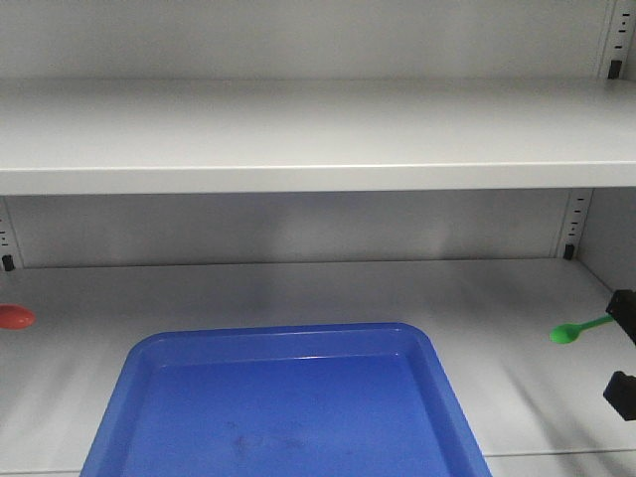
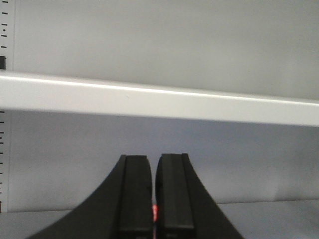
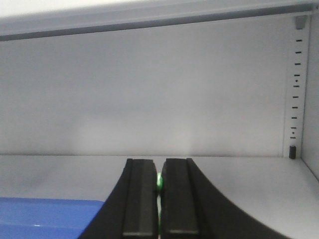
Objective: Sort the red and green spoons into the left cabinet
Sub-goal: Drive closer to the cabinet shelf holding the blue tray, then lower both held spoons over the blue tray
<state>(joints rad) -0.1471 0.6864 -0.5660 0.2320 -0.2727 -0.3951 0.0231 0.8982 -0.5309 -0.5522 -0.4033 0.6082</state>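
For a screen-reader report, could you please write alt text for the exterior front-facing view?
A blue tray sits empty at the front of a grey cabinet shelf. The green spoon is held at the right edge by the right claw. The bowl of the red spoon shows at the left edge.

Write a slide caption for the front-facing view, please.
Inside a grey cabinet, a blue tray sits between a red spoon and a gripper-held green spoon.
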